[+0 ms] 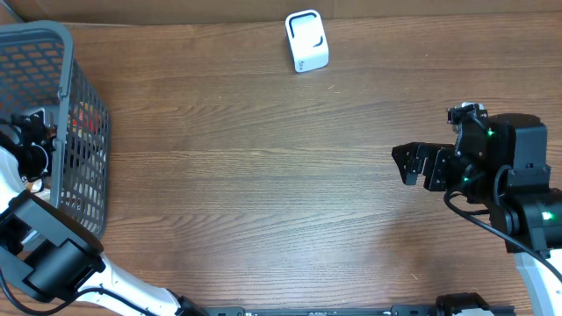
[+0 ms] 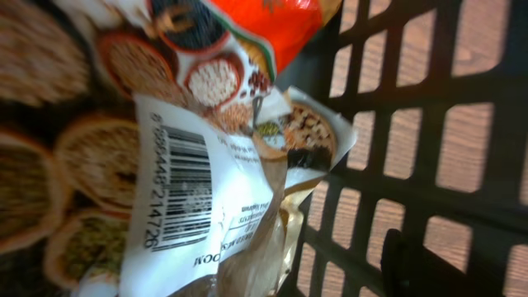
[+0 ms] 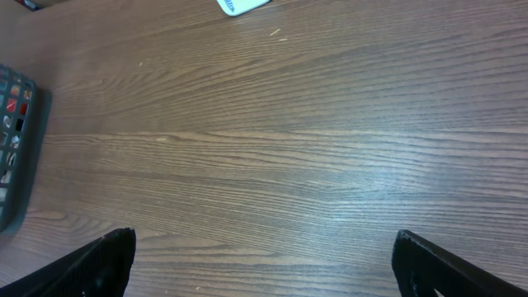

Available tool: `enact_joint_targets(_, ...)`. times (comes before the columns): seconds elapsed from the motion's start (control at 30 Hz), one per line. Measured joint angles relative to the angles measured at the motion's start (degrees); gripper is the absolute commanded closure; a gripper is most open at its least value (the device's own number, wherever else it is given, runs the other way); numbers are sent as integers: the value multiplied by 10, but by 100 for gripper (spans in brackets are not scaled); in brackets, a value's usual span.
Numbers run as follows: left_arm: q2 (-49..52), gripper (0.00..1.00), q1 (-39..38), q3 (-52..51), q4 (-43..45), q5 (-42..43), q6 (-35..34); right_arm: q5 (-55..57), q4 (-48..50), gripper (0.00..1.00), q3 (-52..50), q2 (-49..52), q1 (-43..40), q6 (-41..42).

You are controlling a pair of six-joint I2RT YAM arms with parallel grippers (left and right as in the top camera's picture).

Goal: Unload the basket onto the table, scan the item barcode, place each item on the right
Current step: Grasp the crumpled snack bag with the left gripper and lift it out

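The item is a printed food pouch (image 2: 107, 148) with an orange top, lying inside the dark mesh basket (image 2: 462, 99). Its white label carries a barcode (image 2: 180, 190), which faces the left wrist camera. My left gripper (image 2: 264, 276) is down in the basket over the pouch. One dark finger (image 2: 421, 264) shows at the lower right, a gap away from the pouch edge; the other finger is hidden. From overhead the left gripper (image 1: 35, 140) is inside the basket (image 1: 83, 53), and the white scanner (image 1: 306, 40) stands at the back. My right gripper (image 1: 411, 167) hovers open over bare wood.
The basket fills the table's left edge, and its corner (image 3: 16, 148) shows in the right wrist view. The scanner's edge (image 3: 242, 5) peeks in at the top there. The right gripper (image 3: 264, 276) has only wood grain between its fingers.
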Motion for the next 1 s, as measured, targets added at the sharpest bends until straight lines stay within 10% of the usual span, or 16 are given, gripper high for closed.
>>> enact_joint_targets(0.33, 0, 88, -2, -22, 24, -33, -1, 0, 0, 0, 0, 0, 0, 0)
enact_joint_targets(0.63, 1, 96, -2, 18, -8, -36, -26, 0, 0, 0, 0, 0, 0, 0)
enact_joint_targets(1.0, 3, 96, -3, 346, -143, -69, -150, 0, 0, 0, 0, 0, 0, 0)
